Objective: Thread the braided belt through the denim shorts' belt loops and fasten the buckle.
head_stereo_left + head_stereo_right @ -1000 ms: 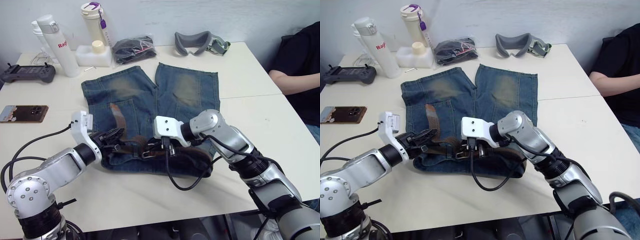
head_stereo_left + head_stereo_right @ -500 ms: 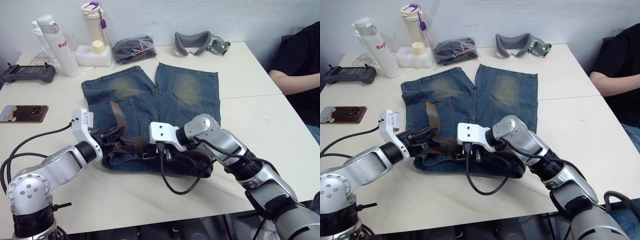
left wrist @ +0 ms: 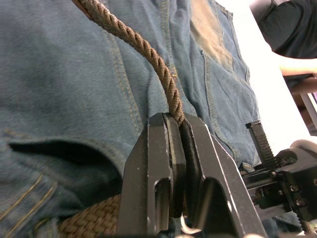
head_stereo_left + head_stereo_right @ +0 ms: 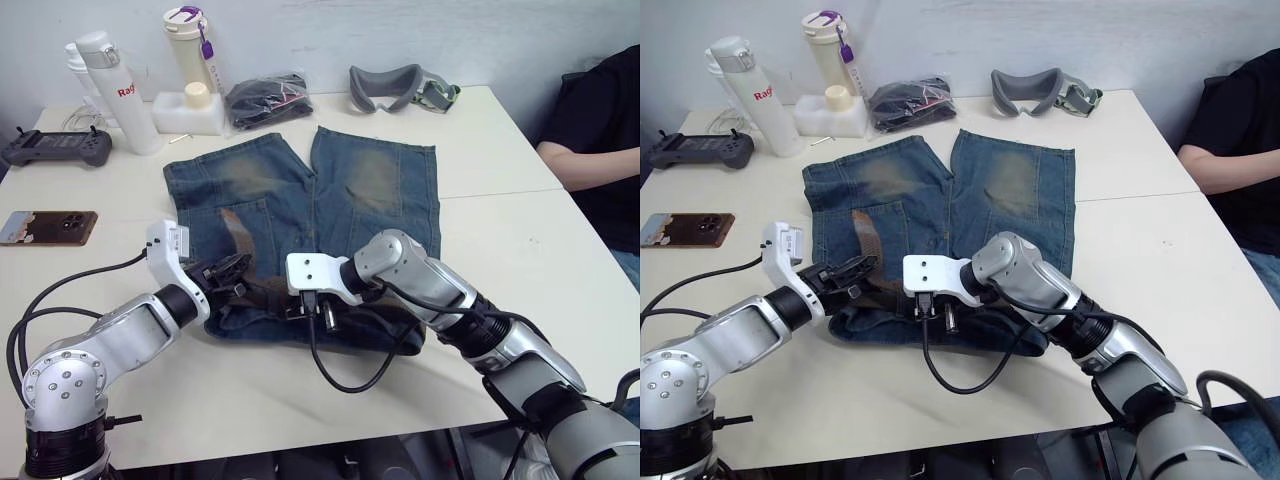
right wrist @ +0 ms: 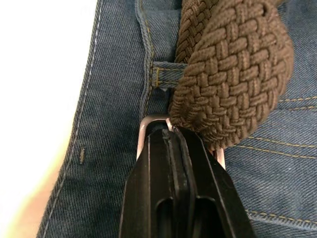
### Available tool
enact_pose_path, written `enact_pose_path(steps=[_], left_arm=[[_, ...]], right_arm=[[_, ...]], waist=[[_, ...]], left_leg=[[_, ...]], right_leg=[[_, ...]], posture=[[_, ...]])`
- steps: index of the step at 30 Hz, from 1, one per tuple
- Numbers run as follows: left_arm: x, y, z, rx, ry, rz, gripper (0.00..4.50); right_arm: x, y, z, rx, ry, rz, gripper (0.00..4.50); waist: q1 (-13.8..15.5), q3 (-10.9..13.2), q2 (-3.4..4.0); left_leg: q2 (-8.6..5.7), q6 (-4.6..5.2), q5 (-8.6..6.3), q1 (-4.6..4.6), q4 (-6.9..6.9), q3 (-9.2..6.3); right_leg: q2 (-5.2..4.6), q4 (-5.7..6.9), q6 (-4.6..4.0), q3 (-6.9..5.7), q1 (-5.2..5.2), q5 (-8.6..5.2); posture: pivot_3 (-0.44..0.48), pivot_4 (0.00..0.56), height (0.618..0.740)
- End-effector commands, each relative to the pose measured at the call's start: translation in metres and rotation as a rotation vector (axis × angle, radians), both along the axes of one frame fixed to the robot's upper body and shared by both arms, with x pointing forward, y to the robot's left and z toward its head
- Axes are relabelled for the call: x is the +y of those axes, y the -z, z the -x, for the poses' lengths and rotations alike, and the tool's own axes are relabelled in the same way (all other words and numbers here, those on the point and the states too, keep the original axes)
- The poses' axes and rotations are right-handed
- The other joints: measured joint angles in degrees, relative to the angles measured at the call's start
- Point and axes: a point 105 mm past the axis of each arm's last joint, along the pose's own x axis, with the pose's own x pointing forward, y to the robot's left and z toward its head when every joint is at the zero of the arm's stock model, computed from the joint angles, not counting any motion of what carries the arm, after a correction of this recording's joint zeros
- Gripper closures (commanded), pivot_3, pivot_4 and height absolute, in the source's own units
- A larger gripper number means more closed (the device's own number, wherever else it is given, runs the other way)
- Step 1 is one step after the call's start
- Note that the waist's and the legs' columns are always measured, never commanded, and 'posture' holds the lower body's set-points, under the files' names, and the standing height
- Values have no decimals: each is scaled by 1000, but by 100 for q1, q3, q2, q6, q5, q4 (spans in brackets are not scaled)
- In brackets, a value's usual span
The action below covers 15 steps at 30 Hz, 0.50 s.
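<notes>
While the denim shorts [image 4: 310, 215] lie flat on the white counter [image 4: 520, 240], legs pointing far and waistband near, faded tan patches show on both legs. The braided belt [image 5: 233, 84], dark brown and tightly woven, runs along the waistband, with one free end curling up over the left leg. Its silver buckle [image 5: 148, 124] sits just beside a belt loop [image 5: 166, 74]. The right pincer [image 5: 171, 136] is closed on the belt at the buckle; most of the frame is hidden behind its fingers. The left pincer [image 3: 173, 124] is clamped on the belt's edge near the left of the waistband.
</notes>
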Motion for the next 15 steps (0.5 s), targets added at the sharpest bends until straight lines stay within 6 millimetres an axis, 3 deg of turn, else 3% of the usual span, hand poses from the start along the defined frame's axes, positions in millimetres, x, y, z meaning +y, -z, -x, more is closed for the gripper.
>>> enact_pose_path(steps=[1, 6, 11, 15], left_arm=[[0, -7, 2, -31, -2, 1, 4500], [2, -7, 3, -31, -13, 1, 4500], [8, -3, 6, -19, -24, -12, 4500], [18, 4, 12, 1, -23, -55, 4500]], right_arm=[[-12, 34, 2, 67, 36, 99, 4482], [-13, 37, -4, 61, 71, 83, 4482], [-16, 7, 1, 154, 80, -78, 4482], [-34, -20, 1, 201, 109, -181, 4482]], waist=[[1, 0, 0], [-9, -7, -4], [2, -12, -13], [25, -8, -8]], left_leg=[[0, 1, -1, 13, -4, -2], [6, -2, -27, 82, -18, -6], [10, -1, -33, 81, -18, -5], [10, 1, -40, 63, -21, -5]], right_leg=[[0, -9, -1, -3, 16, 0], [0, -56, -10, -13, 96, -4], [-1, -67, -11, -16, 100, -1], [-4, -76, -11, -17, 86, -1]], posture=[[0, 150, 739], [0, 150, 739], [0, 150, 739], [0, 150, 739]])
